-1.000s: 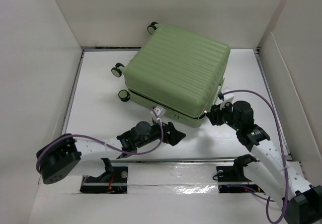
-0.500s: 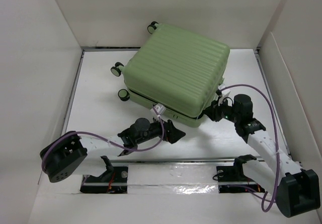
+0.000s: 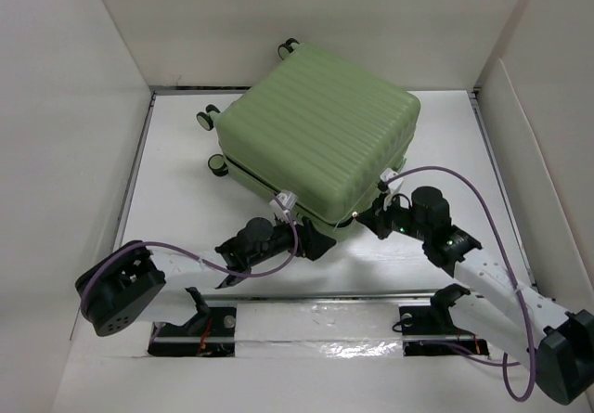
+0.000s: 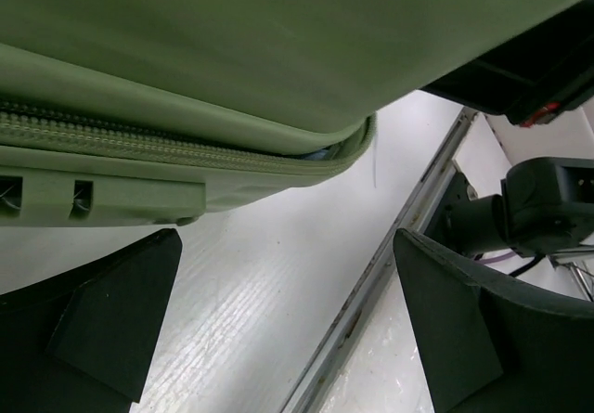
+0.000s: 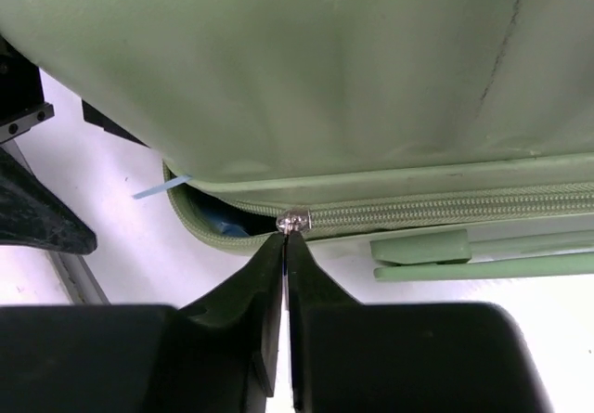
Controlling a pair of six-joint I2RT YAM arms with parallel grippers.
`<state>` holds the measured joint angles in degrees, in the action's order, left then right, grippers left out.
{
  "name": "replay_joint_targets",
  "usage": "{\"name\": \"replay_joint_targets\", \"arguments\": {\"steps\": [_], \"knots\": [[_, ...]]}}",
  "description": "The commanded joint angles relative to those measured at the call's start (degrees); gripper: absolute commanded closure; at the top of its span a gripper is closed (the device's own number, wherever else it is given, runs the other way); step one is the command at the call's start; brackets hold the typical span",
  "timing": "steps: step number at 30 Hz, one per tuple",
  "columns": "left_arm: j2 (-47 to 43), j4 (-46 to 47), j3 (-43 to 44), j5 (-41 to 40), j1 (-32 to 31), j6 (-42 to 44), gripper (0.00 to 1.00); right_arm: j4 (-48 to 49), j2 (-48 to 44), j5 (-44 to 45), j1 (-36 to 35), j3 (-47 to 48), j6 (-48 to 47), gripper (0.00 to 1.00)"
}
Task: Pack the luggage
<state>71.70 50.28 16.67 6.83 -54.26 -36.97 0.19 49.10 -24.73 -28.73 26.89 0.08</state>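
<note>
**Desk:** What's on your screens, biggest first?

**Operator:** One piece of luggage [image 3: 320,125], pale green, lying flat with its ribbed shell up. It sits at the far middle of the white surface [image 3: 176,209], turned at an angle. I count one surface and two arms, my left arm [image 3: 176,269] and right arm [image 3: 483,274], with one claw each. Three black wheels [image 3: 289,48] show from above, all on the luggage's far-left end.

**Desk:** Where does the luggage sit relative to the claws?

**Operator:** Its near, zipped edge faces both. My left claw [image 3: 311,241] is low at that edge, toward the near-left, and spread wide. On its wrist camera the zip seam runs just beyond the fingertips [image 4: 111,320]. I can't tell whether they touch the shell.

**Desk:** And the right one?

**Operator:** My right claw [image 3: 367,216] is at the near-right corner of the same edge. Its fingers are pinched to a thin slit and the tips meet on the one small silver zip pull [image 5: 294,220]. Just left of the pull the seam gapes and a sliver of blue shows inside.
</note>
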Motion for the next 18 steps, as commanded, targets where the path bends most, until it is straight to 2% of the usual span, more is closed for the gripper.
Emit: {"name": "replay_joint_targets", "arguments": {"steps": [1,4,8,11,12,13,18], "knots": [[1.9,3.9,1.8,-2.1,0.1,-0.6,0.01,-3.0,-3.1,3.5,-1.6,-1.6,1.5,1.00],[4.0,5.0,2.6,-3.2,1.4,-1.4,0.01,-5.5,-7.2,8.0,-2.7,-2.9,3.1,1.00],[6.5,9.0,2.5,0.3,3.7,-2.7,0.01,-4.1,-8.5,9.7,-5.2,-5.8,6.0,1.00],[7.3,10.0,2.4,1.7,3.7,-3.2,0.01,-2.7,-6.4,9.3,-5.2,-5.0,5.1,0.70],[7.1,10.3,2.1,1.8,3.7,-3.4,0.01,-2.7,-5.9,10.0,-5.2,-4.1,5.0,0.54],[7.0,10.5,1.7,1.9,3.7,-3.5,0.01,-2.6,-4.8,11.8,-5.2,-3.7,4.8,0.49],[4.9,9.6,0.3,1.3,3.7,-3.4,0.01,-0.9,-1.8,11.6,-4.6,-1.6,3.1,0.48]]}}
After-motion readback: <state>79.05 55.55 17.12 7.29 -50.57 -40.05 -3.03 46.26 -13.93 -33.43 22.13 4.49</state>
